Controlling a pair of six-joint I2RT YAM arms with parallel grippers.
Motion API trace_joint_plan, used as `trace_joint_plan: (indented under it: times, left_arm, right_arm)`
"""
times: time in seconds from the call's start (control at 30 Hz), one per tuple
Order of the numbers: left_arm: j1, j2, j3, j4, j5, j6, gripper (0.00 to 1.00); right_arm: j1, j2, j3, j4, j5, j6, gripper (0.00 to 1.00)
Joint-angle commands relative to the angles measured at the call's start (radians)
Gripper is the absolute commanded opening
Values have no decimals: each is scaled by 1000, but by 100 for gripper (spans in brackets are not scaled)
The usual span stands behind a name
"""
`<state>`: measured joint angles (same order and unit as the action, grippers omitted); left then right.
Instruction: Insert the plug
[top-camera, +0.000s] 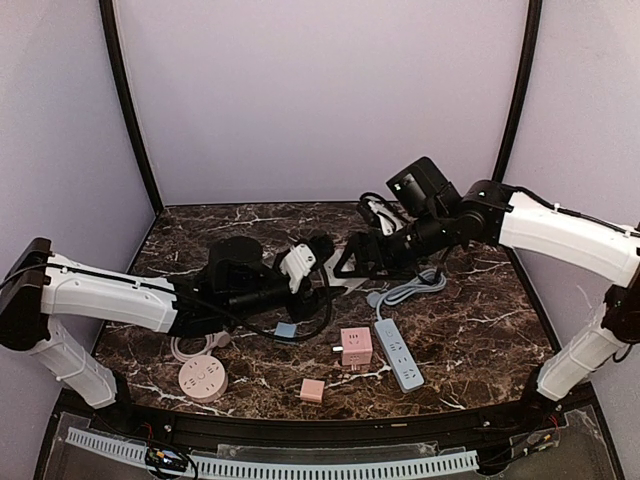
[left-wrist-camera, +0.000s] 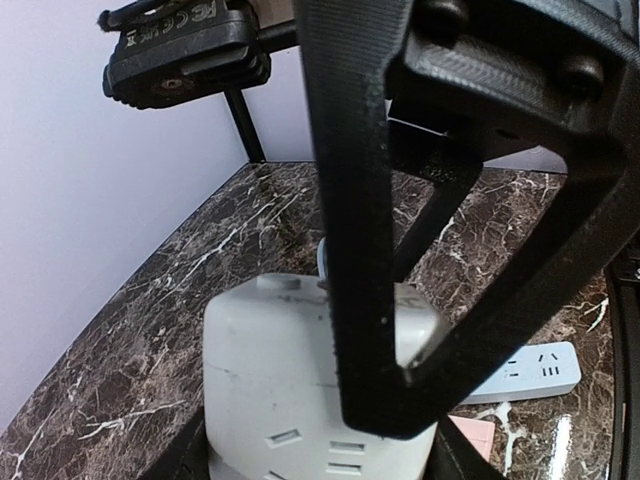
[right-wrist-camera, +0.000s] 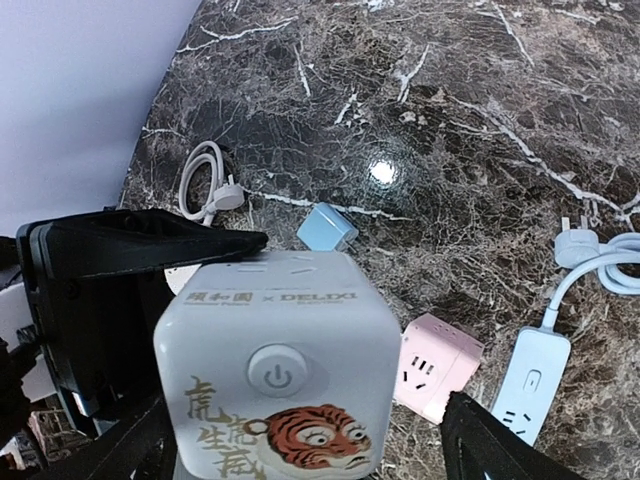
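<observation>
My left gripper (top-camera: 300, 268) is shut on a white cube socket (top-camera: 298, 262) and holds it above the table's middle. The cube (right-wrist-camera: 275, 370) has a power button and a tiger print on the face toward the right wrist camera. My right gripper (top-camera: 345, 262) is open and straddles this cube (left-wrist-camera: 290, 380). Its right finger stands clear of the cube's side, and its black fingers (left-wrist-camera: 365, 250) cross in front in the left wrist view. A white plug (right-wrist-camera: 228, 197) on a white cord and a plug (right-wrist-camera: 575, 245) on a blue-grey cord lie loose on the marble. Neither gripper holds a plug.
On the table lie a pink cube socket (top-camera: 356, 347), a blue power strip (top-camera: 398, 353), a small blue adapter (top-camera: 286, 329), a small pink adapter (top-camera: 312, 390) and a round pink socket (top-camera: 203, 379). Purple walls enclose the left, back and right sides.
</observation>
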<state>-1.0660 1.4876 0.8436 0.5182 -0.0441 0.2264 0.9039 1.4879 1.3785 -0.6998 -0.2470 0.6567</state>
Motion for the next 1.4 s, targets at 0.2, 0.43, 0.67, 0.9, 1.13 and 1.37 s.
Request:
trace_joint_plan:
  times: [0.2, 0.43, 0.67, 0.9, 1.13, 1.37]
  left_arm:
    - [-25, 51, 8, 124, -104, 37, 25]
    - [-30, 71, 22, 133, -104, 31, 25]
    - [-37, 64, 3, 134, -88, 12, 60]
    - [-50, 43, -49, 118, -80, -80, 99]
    - [-181, 162, 88, 26, -344, -177, 99]
    - [-280, 321, 356, -283, -605, -494, 99]
  right_arm:
    - [14, 57, 65, -13, 17, -54, 75]
    - [25, 66, 73, -10, 16, -67, 57]
    - [26, 43, 43, -7, 76, -106, 34]
    - [-19, -56, -51, -9, 255, -125, 30]
    - [-66, -185, -107, -40, 544, -132, 28]
    - [-95, -305, -149, -41, 707, -115, 27]
